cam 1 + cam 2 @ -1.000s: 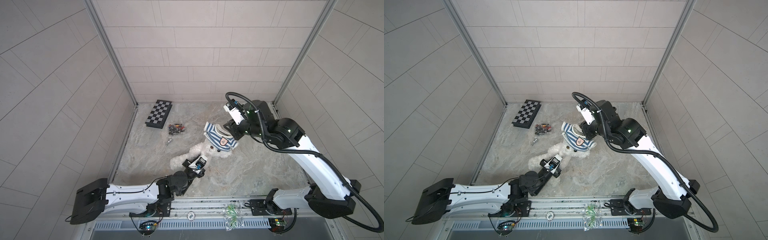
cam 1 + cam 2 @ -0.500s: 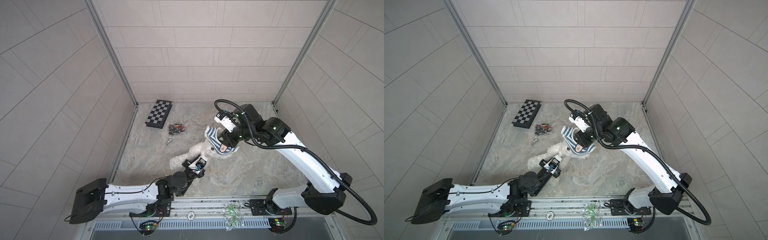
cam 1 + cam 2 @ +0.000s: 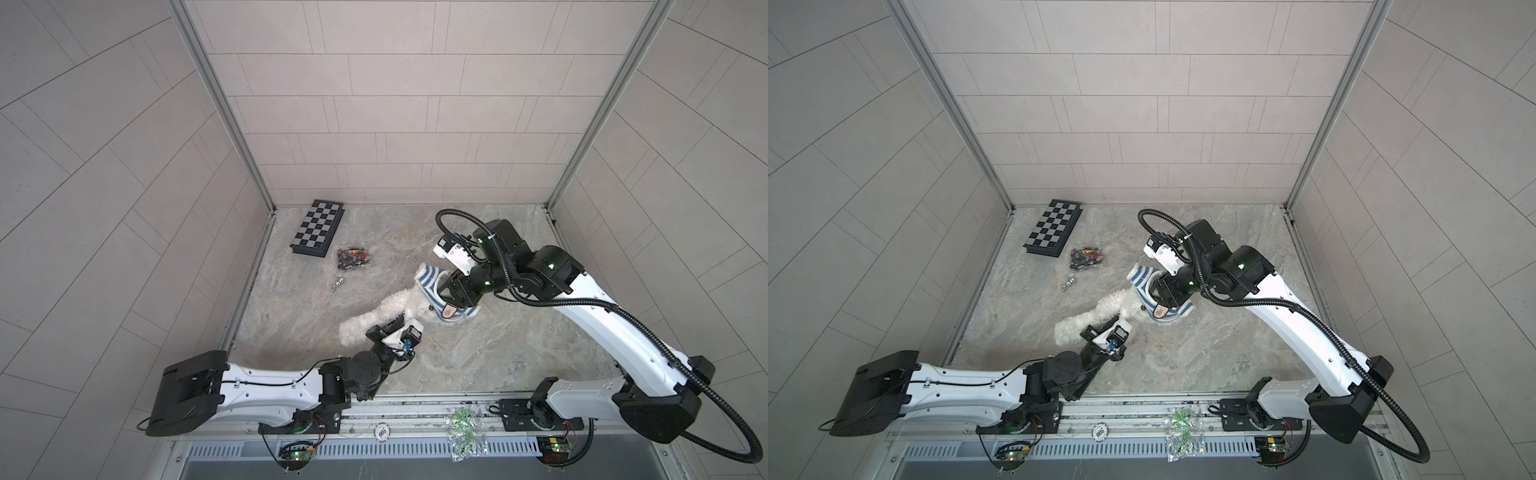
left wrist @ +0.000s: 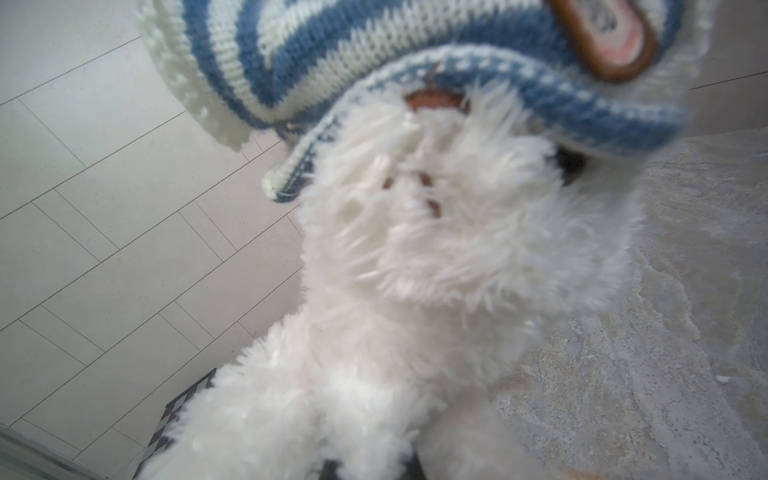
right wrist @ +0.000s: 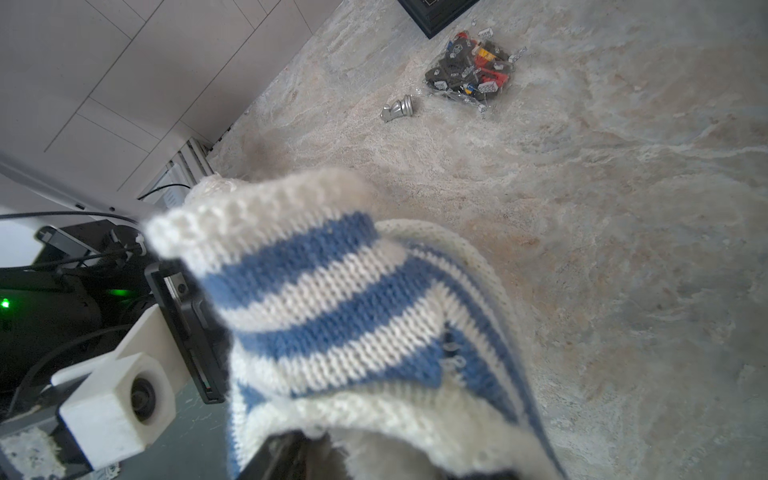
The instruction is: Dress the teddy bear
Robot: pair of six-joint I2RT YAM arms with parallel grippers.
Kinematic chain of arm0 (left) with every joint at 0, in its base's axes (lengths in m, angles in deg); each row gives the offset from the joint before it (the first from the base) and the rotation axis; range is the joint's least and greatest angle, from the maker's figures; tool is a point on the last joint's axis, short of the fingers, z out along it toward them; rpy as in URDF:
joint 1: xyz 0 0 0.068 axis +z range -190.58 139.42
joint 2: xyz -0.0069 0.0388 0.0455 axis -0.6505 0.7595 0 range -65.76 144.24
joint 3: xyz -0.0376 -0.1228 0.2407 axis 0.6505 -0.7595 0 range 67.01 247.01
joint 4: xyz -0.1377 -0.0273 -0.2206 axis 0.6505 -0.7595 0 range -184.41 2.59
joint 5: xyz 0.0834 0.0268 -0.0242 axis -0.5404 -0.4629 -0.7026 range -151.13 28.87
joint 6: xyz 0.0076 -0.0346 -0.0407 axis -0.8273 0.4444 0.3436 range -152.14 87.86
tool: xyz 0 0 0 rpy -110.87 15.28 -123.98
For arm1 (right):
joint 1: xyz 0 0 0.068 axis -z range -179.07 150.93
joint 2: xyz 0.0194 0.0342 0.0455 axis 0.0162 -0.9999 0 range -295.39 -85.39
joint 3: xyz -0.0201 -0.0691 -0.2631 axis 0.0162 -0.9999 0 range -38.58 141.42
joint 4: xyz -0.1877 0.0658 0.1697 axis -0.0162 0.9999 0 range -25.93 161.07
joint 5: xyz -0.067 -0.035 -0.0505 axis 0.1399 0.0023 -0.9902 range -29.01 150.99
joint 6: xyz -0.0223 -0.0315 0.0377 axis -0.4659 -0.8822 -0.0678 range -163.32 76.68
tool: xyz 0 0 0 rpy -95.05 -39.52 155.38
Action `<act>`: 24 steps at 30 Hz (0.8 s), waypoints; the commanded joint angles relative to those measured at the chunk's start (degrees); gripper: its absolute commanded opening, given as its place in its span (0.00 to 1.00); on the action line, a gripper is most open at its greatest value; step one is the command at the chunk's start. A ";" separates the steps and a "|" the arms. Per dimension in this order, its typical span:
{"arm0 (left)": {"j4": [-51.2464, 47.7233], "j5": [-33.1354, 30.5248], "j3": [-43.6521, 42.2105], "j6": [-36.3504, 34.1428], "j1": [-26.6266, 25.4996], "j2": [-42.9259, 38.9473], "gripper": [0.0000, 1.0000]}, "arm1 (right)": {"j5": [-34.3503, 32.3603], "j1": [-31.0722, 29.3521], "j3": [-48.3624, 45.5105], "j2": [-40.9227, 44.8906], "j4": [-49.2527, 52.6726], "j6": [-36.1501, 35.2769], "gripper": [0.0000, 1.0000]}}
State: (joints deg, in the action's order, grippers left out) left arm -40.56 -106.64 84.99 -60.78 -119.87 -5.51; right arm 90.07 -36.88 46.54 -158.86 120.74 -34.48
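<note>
Knit wool of the striped shirt [image 4: 374, 50] lies bunched across the brow of the teddy bear [image 4: 436, 249], just ahead of my left claw [image 3: 388, 327], which is clamped tight in the fur of its lower body. My right claw [image 3: 446, 299] is at the head, under the shirt. The wool hides its jaws, so I cannot tell how wide it stands. If it lets go now, I judge the shirt could slide off. If it pulls hard, the plush may slip from my left pinch, or a finger may snag in the stitches.
</note>
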 commanded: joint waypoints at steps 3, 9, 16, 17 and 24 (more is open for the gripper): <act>4.85 -2.10 2.42 -0.94 -0.25 -1.07 0.00 | 4.92 3.44 -2.65 2.39 -1.96 2.26 0.47; 5.11 -2.83 2.33 -1.02 -0.25 -0.92 0.00 | 6.60 4.52 -4.99 4.32 -3.99 4.20 0.62; 5.09 -3.14 2.37 -0.99 -0.22 -0.75 0.00 | 9.36 4.75 -7.31 4.56 -6.58 5.18 0.59; 4.92 -3.13 2.48 -1.01 -0.20 -0.70 0.00 | 10.33 4.75 -7.72 4.28 -7.05 5.29 0.57; 3.96 -2.95 3.07 -0.21 -0.24 -0.06 0.00 | 12.75 3.82 -8.13 4.02 -7.62 4.81 0.40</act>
State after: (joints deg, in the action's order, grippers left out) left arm -39.25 -109.02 85.43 -61.68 -119.89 -5.54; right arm 99.60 -32.15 38.58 -155.19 113.48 -29.08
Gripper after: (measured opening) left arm 0.090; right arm 0.415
